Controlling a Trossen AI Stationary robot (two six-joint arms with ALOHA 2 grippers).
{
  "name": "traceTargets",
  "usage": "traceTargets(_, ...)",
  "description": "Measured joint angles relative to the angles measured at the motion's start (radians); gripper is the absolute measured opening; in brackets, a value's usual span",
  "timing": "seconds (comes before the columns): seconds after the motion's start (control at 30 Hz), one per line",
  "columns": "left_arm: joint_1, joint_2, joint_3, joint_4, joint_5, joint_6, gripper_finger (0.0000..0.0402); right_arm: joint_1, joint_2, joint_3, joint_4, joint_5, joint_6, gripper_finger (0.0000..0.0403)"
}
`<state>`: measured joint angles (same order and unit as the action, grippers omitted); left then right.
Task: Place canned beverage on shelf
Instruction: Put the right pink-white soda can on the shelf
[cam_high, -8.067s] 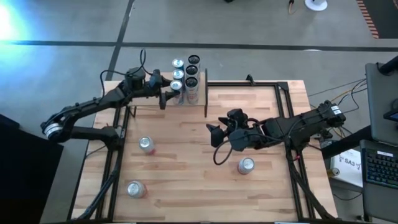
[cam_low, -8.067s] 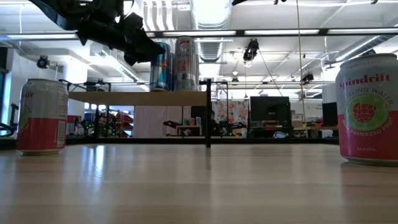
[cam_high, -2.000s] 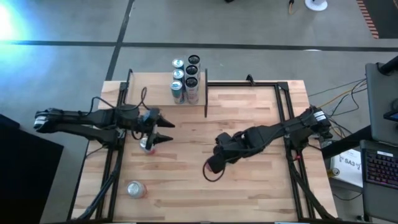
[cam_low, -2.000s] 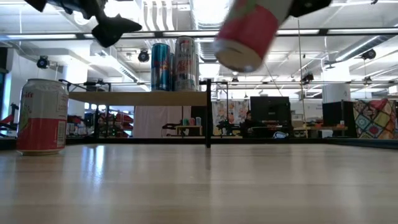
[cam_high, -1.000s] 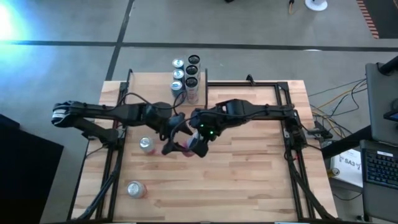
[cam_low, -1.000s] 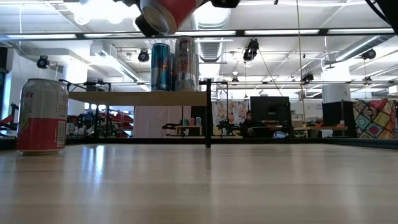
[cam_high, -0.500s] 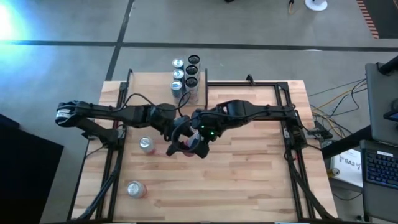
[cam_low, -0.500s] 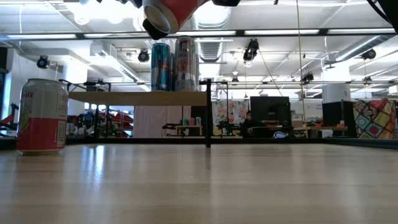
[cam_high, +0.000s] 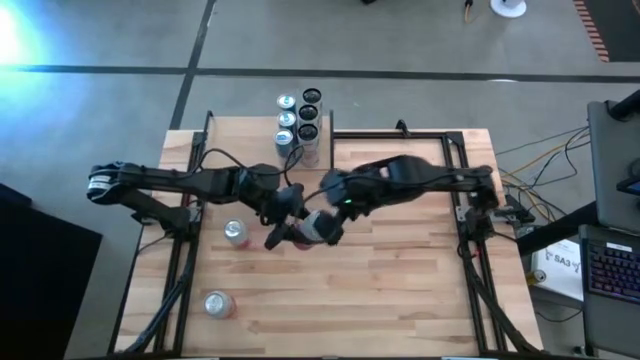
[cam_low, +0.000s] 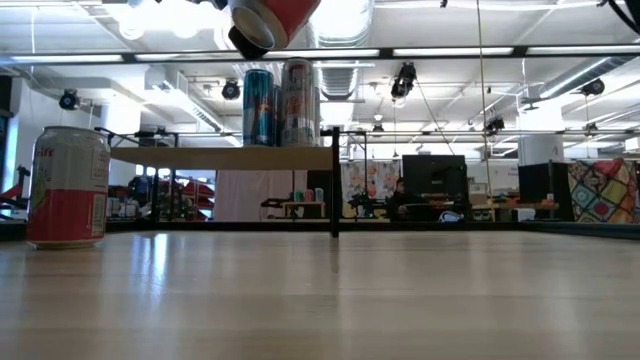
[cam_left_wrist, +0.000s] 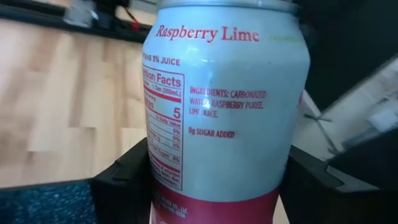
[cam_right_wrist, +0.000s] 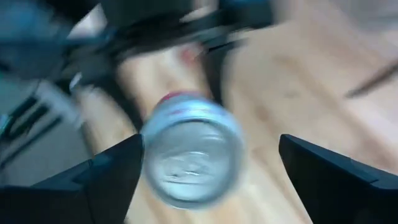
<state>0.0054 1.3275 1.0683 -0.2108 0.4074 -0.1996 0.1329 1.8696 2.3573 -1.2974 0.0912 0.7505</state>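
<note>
Mid-air handover above the table's middle: my left gripper (cam_left_wrist: 214, 177) clasps the can (cam_left_wrist: 227, 106); my right gripper (cam_right_wrist: 205, 180) stands spread wide, holding nothing. Next, I judge, carry it to the shelf (cam_low: 225, 157), keeping it upright.

Red-and-white Raspberry Lime can (cam_left_wrist: 227, 106) tipped on its side above the tabletop, held in the air short of the shelf (cam_low: 225, 157), small light-wood shelf with dark end panels, six upright cans (cam_high: 298, 125) on it
</note>
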Motion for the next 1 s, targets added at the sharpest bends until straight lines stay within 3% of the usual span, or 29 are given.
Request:
traceTargets(0.17, 0.014, -0.058, 0.000, -0.028, -0.068, 0.050, 0.0216, 0.030, -0.100, 0.000, -0.116, 0.267, 0.121, 0.0363)
traceTargets(0.43, 0.109, -0.249, -0.011, -0.125, -0.113, 0.128, 0.0216, 0.140, -0.194, -0.002, -0.224, 0.466, 0.281, 0.0363)
traceTargets(0.73, 0.311, -0.503, -0.075, -0.127, -0.136, 0.157, 0.0224, 0.249, -0.161, -0.003, -0.228, 0.611, 0.337, 0.0363)
traceTargets(0.9, 0.467, -0.535, -0.139, -0.093, -0.135, 0.165, 0.0225, 0.249, -0.149, -0.004, -0.226, 0.618, 0.349, 0.0363)
traceTargets(1.0, 0.574, -0.529, -0.217, 0.010, -0.076, 0.173, 0.0226, 0.254, -0.147, -0.004, -0.218, 0.619, 0.353, 0.0364)
